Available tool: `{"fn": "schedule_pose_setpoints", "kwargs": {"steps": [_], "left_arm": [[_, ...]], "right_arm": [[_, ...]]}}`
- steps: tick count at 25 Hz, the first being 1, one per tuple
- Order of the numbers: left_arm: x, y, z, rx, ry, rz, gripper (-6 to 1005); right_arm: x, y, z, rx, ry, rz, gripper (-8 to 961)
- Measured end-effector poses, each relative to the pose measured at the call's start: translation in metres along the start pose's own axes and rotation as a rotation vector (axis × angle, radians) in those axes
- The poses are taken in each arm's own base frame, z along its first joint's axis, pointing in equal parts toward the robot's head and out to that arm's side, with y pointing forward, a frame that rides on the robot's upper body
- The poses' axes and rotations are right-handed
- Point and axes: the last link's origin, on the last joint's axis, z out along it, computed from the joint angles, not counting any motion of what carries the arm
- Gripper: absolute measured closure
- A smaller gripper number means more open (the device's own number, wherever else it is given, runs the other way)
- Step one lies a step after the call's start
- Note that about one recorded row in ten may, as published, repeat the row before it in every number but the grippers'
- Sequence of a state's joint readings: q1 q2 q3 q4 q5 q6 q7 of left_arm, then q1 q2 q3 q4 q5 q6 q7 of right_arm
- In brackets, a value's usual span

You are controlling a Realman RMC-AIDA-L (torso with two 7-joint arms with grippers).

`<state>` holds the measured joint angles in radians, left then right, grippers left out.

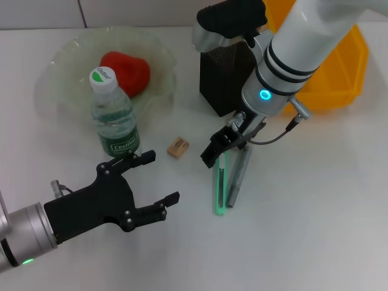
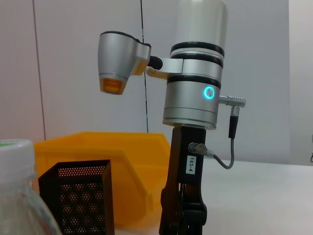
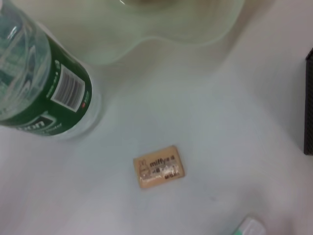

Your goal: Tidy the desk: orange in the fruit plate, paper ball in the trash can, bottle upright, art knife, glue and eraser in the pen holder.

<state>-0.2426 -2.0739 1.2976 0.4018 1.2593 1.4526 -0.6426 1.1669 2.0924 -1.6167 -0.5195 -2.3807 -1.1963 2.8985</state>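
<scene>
Your right gripper (image 1: 221, 145) is low over the desk (image 1: 315, 200), at the upper end of the green art knife (image 1: 219, 188) and the grey glue stick (image 1: 237, 179) lying side by side; its pincer stands open. Your left gripper (image 1: 159, 179) hovers with fingers wide, holding nothing, just below the upright bottle (image 1: 113, 118). The eraser (image 1: 177, 147) lies between bottle and knife. The pen holder (image 1: 223, 79) stands behind; an orange-red fruit (image 1: 126, 71) sits in the plate (image 1: 60, 60).
</scene>
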Motion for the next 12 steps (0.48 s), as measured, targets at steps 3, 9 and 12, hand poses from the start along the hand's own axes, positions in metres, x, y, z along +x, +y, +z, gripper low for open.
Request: {"fn": "schedule_pose_setpoints", "kwargs": {"steps": [3, 9, 12], "left_arm": [[0.0005, -0.0005, 0.0007, -0.002, 0.001, 0.002, 146], [-0.0003, -0.0002, 0.0028, -0.008, -0.001, 0.004, 146], [-0.0008, 0.0004, 0.0040, -0.010, -0.001, 0.009, 146]], "right_arm": [[-0.0002, 0.0008, 0.0003, 0.011, 0.007, -0.014, 243], [-0.0014, 0.0019, 0.0001, 0.007, 0.002, -0.001, 251], [-0.0016, 0.0021, 0.0002, 0.005, 0.000, 0.003, 278]]}}
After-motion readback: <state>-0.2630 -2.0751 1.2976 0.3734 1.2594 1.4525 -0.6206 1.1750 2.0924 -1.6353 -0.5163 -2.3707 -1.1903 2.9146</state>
